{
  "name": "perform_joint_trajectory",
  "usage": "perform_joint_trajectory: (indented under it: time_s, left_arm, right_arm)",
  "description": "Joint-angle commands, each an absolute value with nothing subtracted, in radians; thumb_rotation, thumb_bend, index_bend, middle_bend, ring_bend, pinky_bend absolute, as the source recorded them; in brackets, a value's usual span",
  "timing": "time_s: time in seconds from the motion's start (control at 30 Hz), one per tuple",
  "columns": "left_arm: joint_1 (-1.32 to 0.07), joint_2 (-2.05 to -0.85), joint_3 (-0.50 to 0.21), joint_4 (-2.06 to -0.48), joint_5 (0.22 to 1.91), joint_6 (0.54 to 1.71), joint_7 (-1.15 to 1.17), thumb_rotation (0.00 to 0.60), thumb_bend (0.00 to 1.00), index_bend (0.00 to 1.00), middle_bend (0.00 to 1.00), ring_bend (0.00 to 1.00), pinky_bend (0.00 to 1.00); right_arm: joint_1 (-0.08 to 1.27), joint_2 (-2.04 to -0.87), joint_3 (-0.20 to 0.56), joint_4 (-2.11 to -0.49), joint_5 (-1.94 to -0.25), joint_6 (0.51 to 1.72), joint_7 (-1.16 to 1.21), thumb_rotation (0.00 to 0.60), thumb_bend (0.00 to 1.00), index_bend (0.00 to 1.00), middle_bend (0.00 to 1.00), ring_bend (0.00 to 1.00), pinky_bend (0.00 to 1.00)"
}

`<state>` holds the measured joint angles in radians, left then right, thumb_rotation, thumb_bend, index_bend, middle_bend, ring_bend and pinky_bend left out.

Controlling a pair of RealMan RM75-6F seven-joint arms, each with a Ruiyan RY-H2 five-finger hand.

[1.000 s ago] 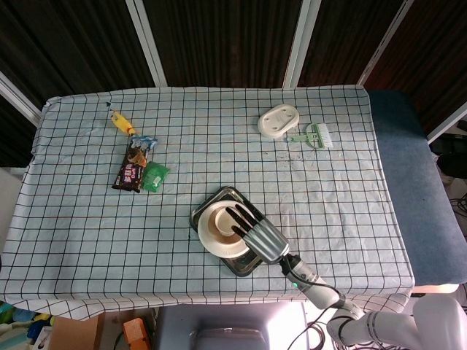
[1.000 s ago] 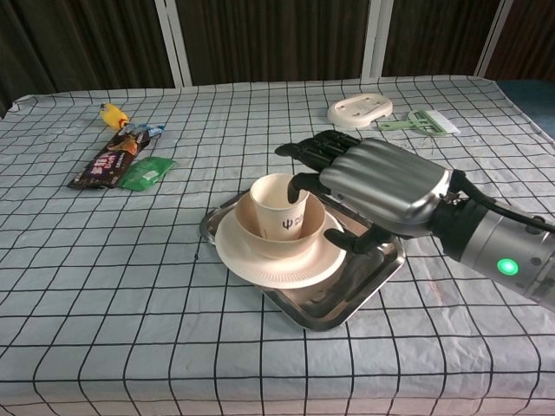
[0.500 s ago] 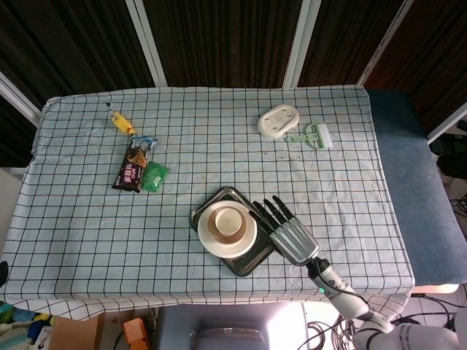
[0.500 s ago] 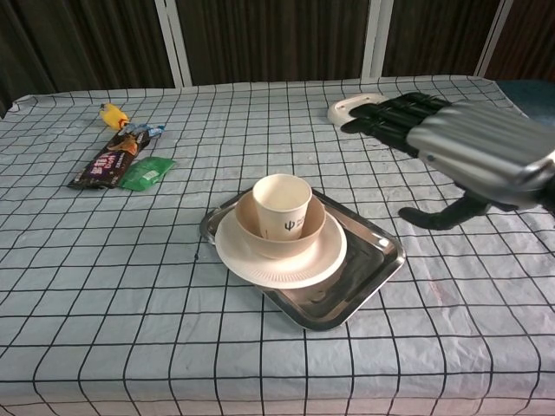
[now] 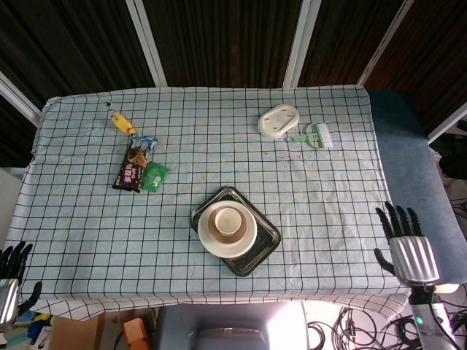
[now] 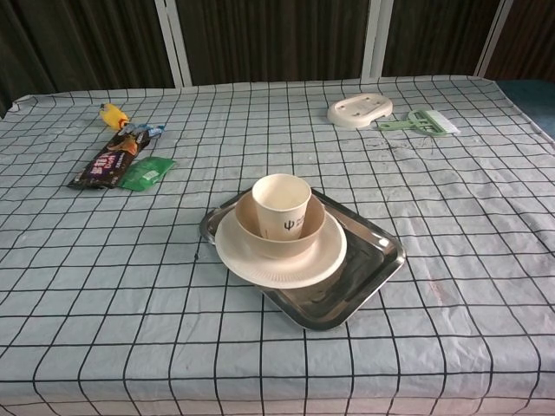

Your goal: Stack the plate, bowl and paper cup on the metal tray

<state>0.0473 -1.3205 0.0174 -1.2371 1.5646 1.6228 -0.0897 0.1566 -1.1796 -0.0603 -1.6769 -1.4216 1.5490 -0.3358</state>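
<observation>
Stack: your paper cup (image 6: 281, 205) stands upright inside the bowl (image 6: 282, 228), the bowl sits on the plate (image 6: 279, 251), and the plate rests on the metal tray (image 6: 373, 260) near the table's front middle.
Progress: by the look of it, all three pieces are nested on the tray; nothing of the task appears left for you to do.
Right hand (image 5: 406, 241): off the table's right edge, fingers spread, holding nothing.
Left hand (image 5: 10, 281): at the lower left corner beyond the checked cloth (image 5: 328, 197), only partly seen; fingers look apart and empty.
Bystanders: snack wrappers (image 5: 137, 166), a white dish (image 5: 279, 120) and a green brush (image 5: 315, 135) lie well apart from the tray.
</observation>
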Motion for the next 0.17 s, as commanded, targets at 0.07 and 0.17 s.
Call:
perform_joint_trajectory:
  time_s: [0.07,0.17]
  left_arm:
    - [0.035,-1.368,0.040,-1.109,1.656,1.688,-0.196,0.600,0.37,0.00,0.03,0.00,0.00]
    - [0.036,-1.382,0.034,-1.087,1.657,1.701,-0.191,0.600,0.37,0.00,0.02,0.00,0.00]
  right_arm:
    - [0.120,-1.151,-0.044,-1.663,-1.433,1.604,-0.270,0.600,0.25,0.00,0.00,0.00,0.00]
    - [0.121,-1.141,-0.049,-1.667,-1.437,1.571,-0.265,0.600,0.24,0.00,0.00,0.00,0.00]
